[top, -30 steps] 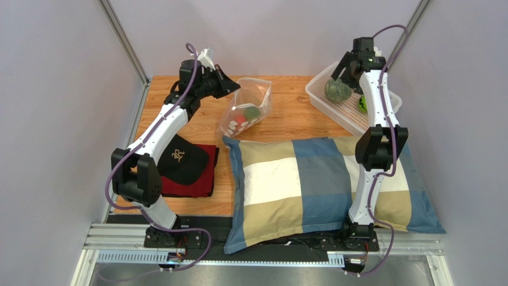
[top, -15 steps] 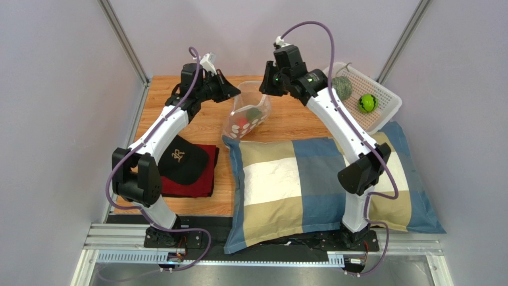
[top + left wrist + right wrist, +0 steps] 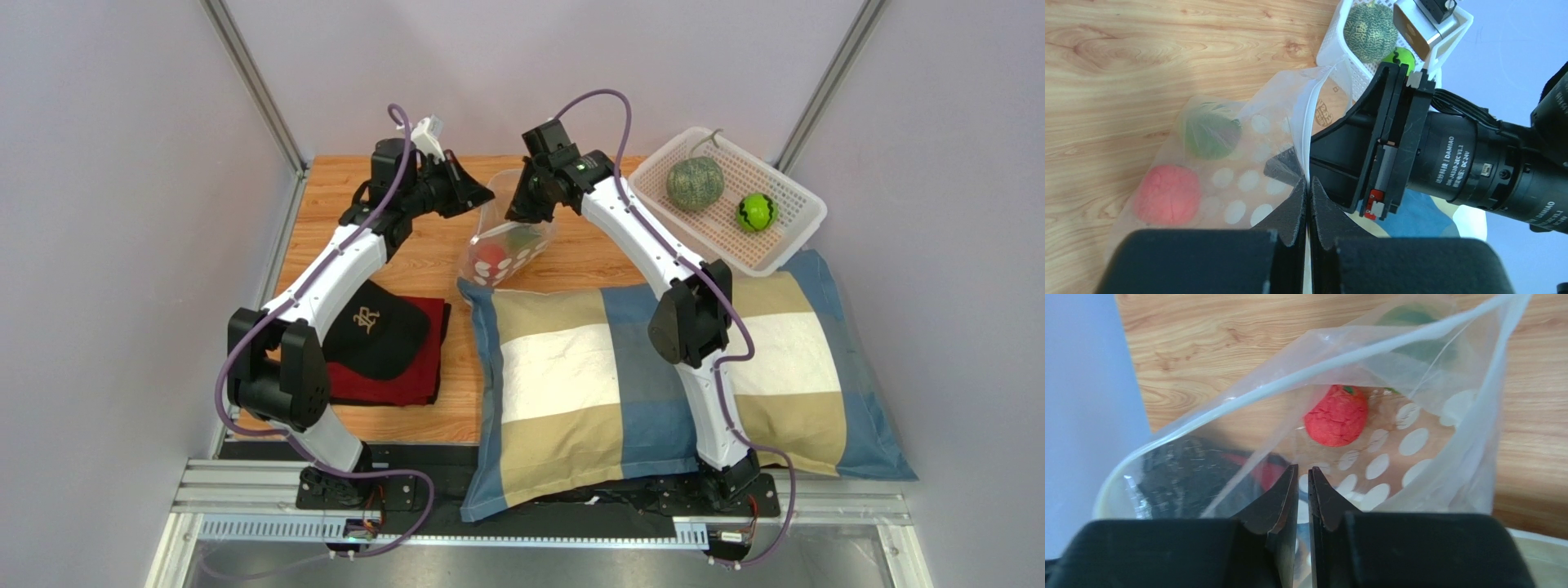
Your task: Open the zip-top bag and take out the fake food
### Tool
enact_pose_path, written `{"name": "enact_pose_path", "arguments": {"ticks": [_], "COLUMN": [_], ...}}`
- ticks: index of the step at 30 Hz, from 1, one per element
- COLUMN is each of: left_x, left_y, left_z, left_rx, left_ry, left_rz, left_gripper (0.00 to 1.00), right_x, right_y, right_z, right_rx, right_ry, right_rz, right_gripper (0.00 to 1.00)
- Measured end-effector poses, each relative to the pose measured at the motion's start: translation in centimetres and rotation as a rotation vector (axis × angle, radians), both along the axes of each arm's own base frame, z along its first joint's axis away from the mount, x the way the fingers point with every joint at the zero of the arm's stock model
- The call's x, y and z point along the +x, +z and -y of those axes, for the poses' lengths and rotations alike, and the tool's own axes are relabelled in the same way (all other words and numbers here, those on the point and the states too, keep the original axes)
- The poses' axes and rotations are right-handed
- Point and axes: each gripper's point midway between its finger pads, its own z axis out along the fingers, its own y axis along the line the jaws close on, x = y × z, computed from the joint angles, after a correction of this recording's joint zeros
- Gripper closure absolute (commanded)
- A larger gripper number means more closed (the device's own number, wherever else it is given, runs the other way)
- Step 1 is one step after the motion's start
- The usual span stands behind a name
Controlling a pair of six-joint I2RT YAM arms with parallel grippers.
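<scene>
The clear dotted zip-top bag (image 3: pixel 513 230) lies open on the wooden table, mouth toward the back. My left gripper (image 3: pixel 476 194) is shut on its left rim, and in the left wrist view the film runs between the closed jaws of the left gripper (image 3: pixel 1309 184). My right gripper (image 3: pixel 521 206) hangs at the bag's mouth. In its wrist view the right gripper (image 3: pixel 1303 471) is shut to a thin slit with nothing visibly held. Fake food in the bag: a red fruit (image 3: pixel 1336 415) and a dark green piece (image 3: pixel 1209 130). The netted melon (image 3: pixel 693 181) and bright green ball (image 3: pixel 756 212) lie in the basket.
The white perforated basket (image 3: pixel 785 239) stands at the back right. A large checked pillow (image 3: pixel 638 368) covers the near middle and right. A black cap (image 3: pixel 368 325) rests on a folded red cloth (image 3: pixel 399 374) at the left.
My right arm swung left from the basket, leaving the melon there, and its jaws closed as it reached the bag's mouth. The left gripper kept hold of the rim.
</scene>
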Motion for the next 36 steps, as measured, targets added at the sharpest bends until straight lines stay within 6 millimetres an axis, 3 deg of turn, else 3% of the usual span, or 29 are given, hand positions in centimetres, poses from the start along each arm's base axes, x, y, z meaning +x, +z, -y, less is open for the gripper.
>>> {"name": "enact_pose_path", "arguments": {"ticks": [5, 11, 16, 19, 23, 30, 31, 33, 34, 36], "left_x": [-0.2, -2.5, -3.7, -3.6, -3.3, -3.5, -3.4, -3.3, -3.1, -3.0], "left_y": [0.3, 1.9, 1.8, 1.9, 2.2, 0.2, 0.0, -0.5, -0.6, -0.3], "left_z": [0.5, 2.1, 1.3, 1.5, 1.7, 1.7, 1.7, 1.7, 1.7, 1.6], "left_rx": [0.039, 0.148, 0.173, 0.169, 0.141, 0.125, 0.124, 0.121, 0.108, 0.084], "left_ry": [-0.030, -0.109, -0.089, -0.087, -0.080, -0.074, -0.074, -0.088, -0.095, -0.112], "left_rz": [0.060, 0.248, 0.318, 0.331, 0.357, 0.319, 0.314, 0.279, 0.250, 0.223], "left_gripper": [1.00, 1.00, 1.00, 1.00, 1.00, 1.00, 0.90, 0.78, 0.63, 0.57], "right_x": [-0.6, -2.4, -2.1, -1.3, 0.1, 1.2, 1.2, 1.3, 1.1, 0.9], "right_y": [1.5, 1.8, 0.1, -1.4, -1.9, -4.7, -5.3, -6.3, -7.0, -7.8], "right_z": [-1.6, -3.0, -2.8, -2.4, -2.4, -2.8, -2.8, -2.8, -2.9, -3.0], "right_rx": [0.154, 0.308, 0.346, 0.344, 0.346, 0.293, 0.283, 0.269, 0.258, 0.243], "right_ry": [-0.069, -0.153, -0.208, -0.216, -0.187, -0.118, -0.111, -0.096, -0.084, -0.067], "right_rz": [-0.100, -0.299, -0.366, -0.361, -0.303, -0.250, -0.249, -0.245, -0.247, -0.246], "right_gripper": [0.94, 0.93, 0.91, 0.88, 0.86, 0.72, 0.71, 0.64, 0.62, 0.52]}}
